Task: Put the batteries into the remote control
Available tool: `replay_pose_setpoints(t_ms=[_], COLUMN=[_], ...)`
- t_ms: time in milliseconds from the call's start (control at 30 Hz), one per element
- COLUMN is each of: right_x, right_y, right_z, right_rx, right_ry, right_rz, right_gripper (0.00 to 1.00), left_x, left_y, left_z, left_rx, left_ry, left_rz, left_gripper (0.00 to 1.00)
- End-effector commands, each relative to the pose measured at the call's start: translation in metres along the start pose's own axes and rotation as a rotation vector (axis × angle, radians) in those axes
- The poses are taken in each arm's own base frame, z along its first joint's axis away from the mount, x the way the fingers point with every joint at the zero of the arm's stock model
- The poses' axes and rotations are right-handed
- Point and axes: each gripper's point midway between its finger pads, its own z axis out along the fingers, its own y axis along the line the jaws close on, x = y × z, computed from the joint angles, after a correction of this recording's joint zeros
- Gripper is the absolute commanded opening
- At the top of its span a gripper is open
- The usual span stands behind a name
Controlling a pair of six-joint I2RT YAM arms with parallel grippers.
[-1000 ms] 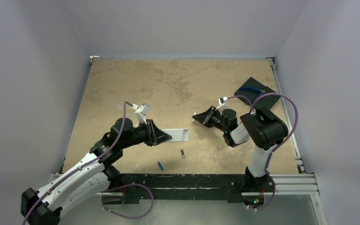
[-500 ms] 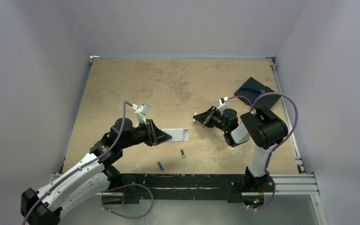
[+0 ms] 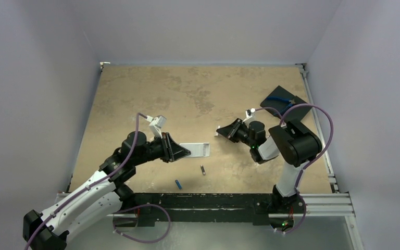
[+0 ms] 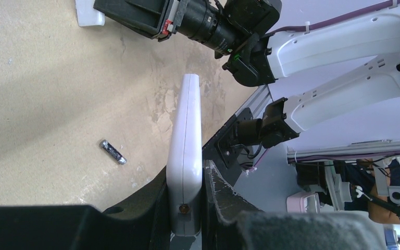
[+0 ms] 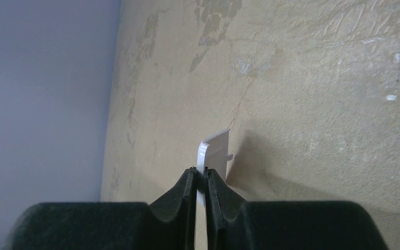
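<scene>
Left wrist view: the left tool (image 4: pixel 186 175) is clenched on one end of the remote (image 4: pixel 185 156), holding it roughly flat above the tabletop (image 4: pixel 41 94), probably to steady it while the batteries go in. The right tool (image 5: pixel 201 174) pinches a small white cover (image 5: pixel 216 148), its edge down by the tabletop, likely to park it out of the way. The grey battery (image 3: pixel 202 170) and the blue battery (image 3: pixel 178 183) lie loose just nearer the arms' bases, neither yet loaded.
</scene>
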Motion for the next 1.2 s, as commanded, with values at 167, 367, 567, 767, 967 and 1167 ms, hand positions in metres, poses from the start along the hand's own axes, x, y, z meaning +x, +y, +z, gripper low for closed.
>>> replay_pose_setpoints(t_ms=[167,367,567,767,967,1167], right_x=[-0.002,-0.008,-0.013,-0.012,-0.017,-0.010], right_y=[-0.014,-0.017,-0.018,-0.024,-0.020,-0.007], right_z=[-0.011,-0.018,-0.028,-0.035,-0.050,-0.063], right_rx=[0.093,0.148,0.203,0.272,0.304,0.276], right_ry=[-0.013,-0.030,-0.047,-0.011,-0.015,0.050], right_rz=[-0.013,-0.034,-0.054,-0.088,-0.172,-0.228], right_gripper=[0.27,0.34,0.41,0.45,0.46,0.46], left_x=[-0.009,-0.006,-0.001,0.001,0.002,0.005], left_y=[-0.010,-0.004,0.001,0.002,0.005,0.012], left_z=[-0.004,-0.009,-0.017,-0.024,-0.035,-0.041], left_rx=[0.036,0.004,-0.028,-0.046,-0.076,-0.111], left_ry=[-0.041,-0.042,-0.039,-0.036,-0.049,-0.057], left_rz=[-0.002,-0.013,-0.028,-0.033,-0.033,-0.047], left_gripper=[0.00,0.00,0.00,0.00,0.00,0.00])
